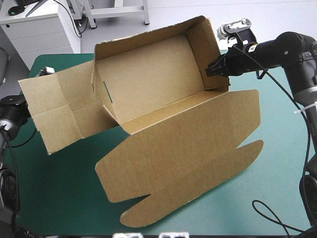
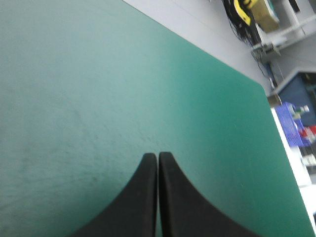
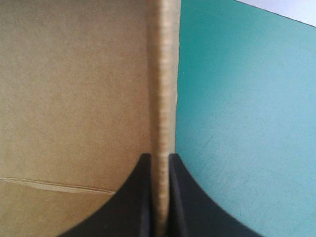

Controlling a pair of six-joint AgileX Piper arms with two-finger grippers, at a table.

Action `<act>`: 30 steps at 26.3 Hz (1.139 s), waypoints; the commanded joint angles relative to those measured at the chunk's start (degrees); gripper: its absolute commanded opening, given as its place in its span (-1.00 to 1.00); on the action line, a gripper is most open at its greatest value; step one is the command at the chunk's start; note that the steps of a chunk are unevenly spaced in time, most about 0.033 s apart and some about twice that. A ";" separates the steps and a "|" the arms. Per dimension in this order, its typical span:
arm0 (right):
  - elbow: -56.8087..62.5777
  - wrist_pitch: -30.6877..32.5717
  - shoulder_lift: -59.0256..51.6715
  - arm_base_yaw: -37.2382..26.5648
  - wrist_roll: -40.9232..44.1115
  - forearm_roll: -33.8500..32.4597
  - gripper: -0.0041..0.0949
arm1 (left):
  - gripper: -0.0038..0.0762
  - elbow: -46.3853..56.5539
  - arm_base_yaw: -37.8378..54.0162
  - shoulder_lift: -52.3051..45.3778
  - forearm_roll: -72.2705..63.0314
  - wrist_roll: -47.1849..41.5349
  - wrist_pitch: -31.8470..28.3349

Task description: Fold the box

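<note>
Box (image 1: 163, 94), walls partly raised, lid hanging above tabletop (image 1: 59, 198); right fingers (image 3: 133, 207) clamped on its end wall; left fingers (image 2: 138, 202) together, apparently behind left flap.

The left gripper (image 2: 157, 155) and right gripper (image 3: 159, 157) have matte black fingers (image 2: 136, 202), broad-based fins curving to blunt tips. Behind the right gripper, the right arm (image 1: 290, 48) is black, round-jointed, with a white tie (image 1: 303, 110).
</note>
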 commanded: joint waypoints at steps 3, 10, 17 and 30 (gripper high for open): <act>-1.93 -7.20 -1.10 -0.09 0.23 2.13 -0.95 | -0.92 -1.87 -7.67 -2.30 -4.52 -0.30 3.91; -1.93 -7.55 1.72 -0.09 1.52 -1.18 -0.95 | -0.92 -1.87 -8.91 -3.56 -7.04 -0.68 8.39; -1.93 -7.90 4.06 -0.09 2.76 -2.72 -0.95 | -0.92 -1.87 -13.47 -7.61 -6.51 -2.21 6.11; -1.93 -8.06 4.76 -0.09 5.07 -11.66 -0.95 | -0.92 -2.61 -16.92 -13.53 -8.91 -3.10 4.50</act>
